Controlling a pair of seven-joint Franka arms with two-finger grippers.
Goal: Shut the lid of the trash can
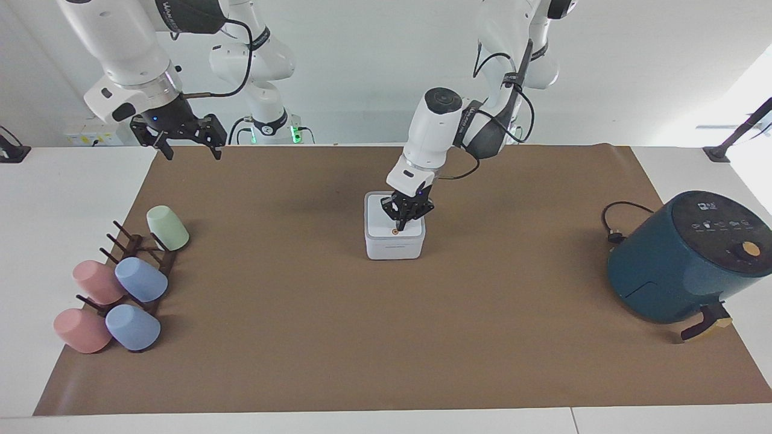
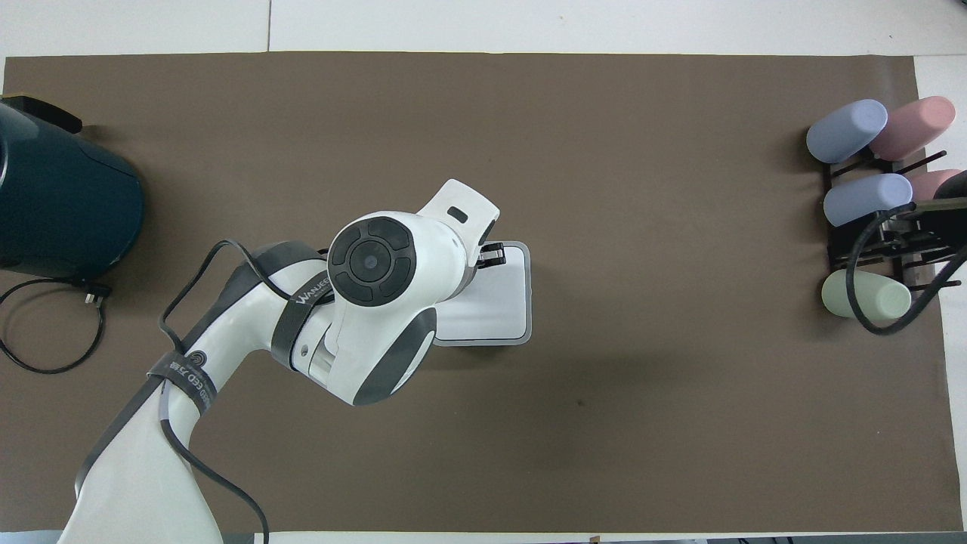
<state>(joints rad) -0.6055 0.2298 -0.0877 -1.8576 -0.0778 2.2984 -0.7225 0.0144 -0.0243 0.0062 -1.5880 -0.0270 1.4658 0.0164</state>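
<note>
The small white trash can (image 1: 395,244) stands mid-mat. Its lid (image 1: 383,222) lies flat on top, with the orange-ringed dot (image 1: 395,231) toward the edge farthest from the robots. My left gripper (image 1: 399,225) points down with its fingers together, and the tips touch the lid just beside the dot. In the overhead view the left arm covers part of the trash can (image 2: 502,302), and only a bit of the left gripper (image 2: 491,255) shows. My right gripper (image 1: 184,143) is open and empty and waits in the air over the cup rack at the right arm's end.
A dark-teal air fryer (image 1: 687,259) with its cable (image 1: 615,224) stands at the left arm's end. A dark rack (image 1: 142,259) with several pastel cups (image 1: 140,280) lies at the right arm's end. The brown mat (image 1: 386,337) covers the table.
</note>
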